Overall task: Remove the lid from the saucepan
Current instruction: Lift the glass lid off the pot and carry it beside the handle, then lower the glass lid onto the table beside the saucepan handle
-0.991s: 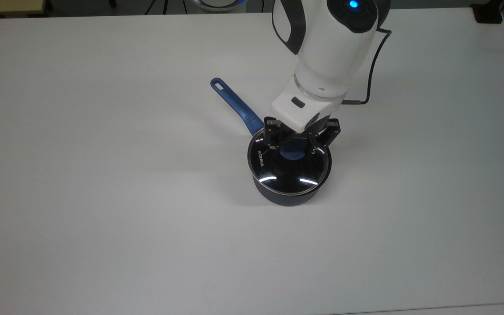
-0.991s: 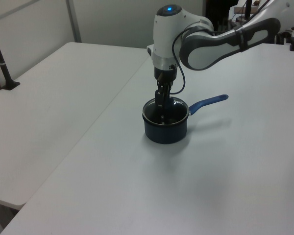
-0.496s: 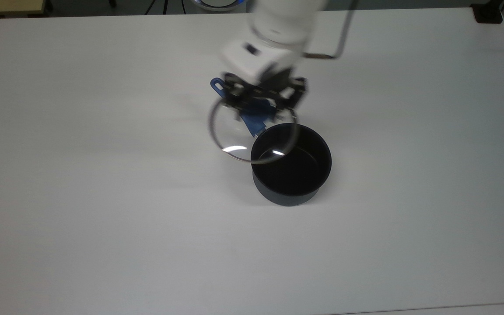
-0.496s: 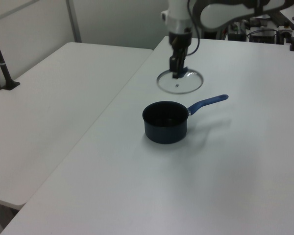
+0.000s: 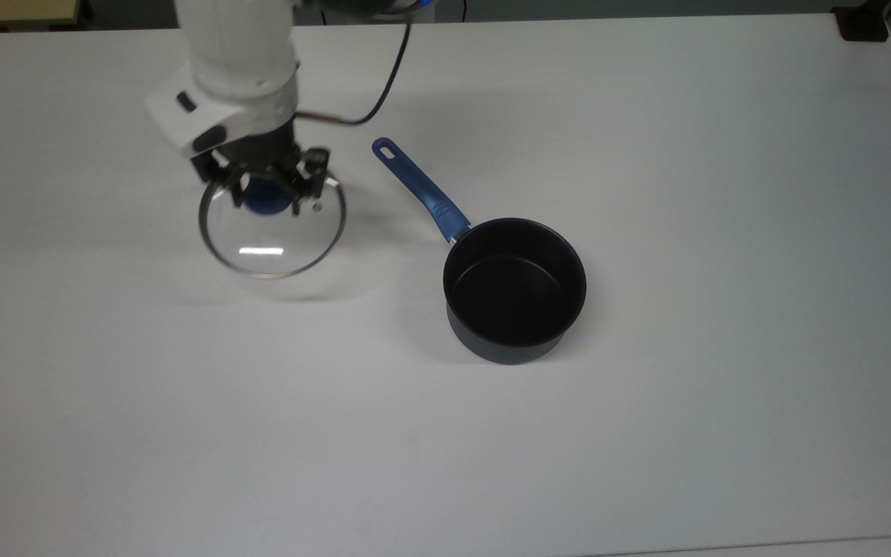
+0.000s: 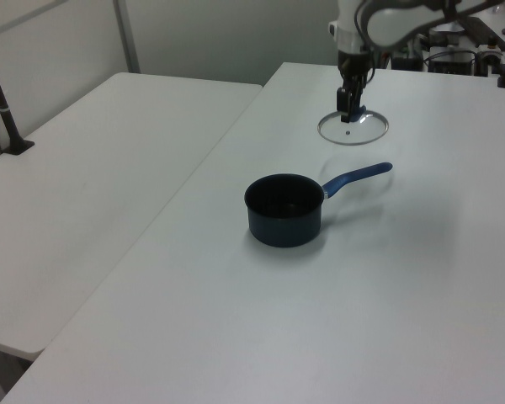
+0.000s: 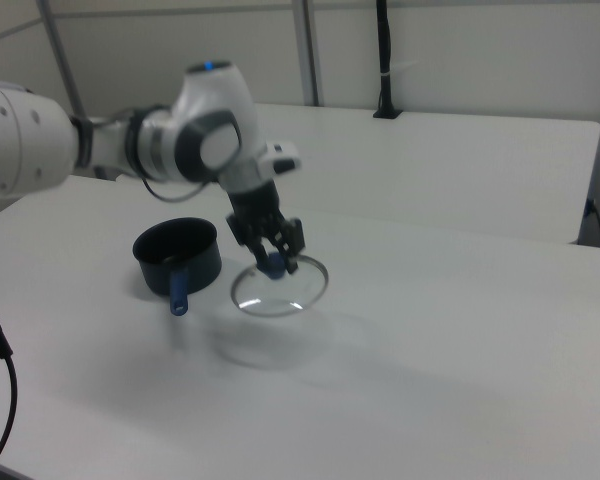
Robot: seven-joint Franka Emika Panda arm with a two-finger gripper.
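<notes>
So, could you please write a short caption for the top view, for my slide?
Gripper holds the glass lid by its blue knob above the white table, apart from the open saucepan.

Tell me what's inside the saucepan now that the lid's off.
Nothing: the saucepan shows a bare dark bottom in the top view. The lid hangs from the gripper over the table, off to the top view's left.

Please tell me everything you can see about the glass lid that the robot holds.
The lid is a round disc of clear glass with a thin metal rim and a blue knob at its centre. The gripper holds it by that knob, jaws closed on it. It hangs roughly level above the white table, casting a faint shadow below, and touches nothing else. It is to the top view's left of the open saucepan, well apart from it.
</notes>
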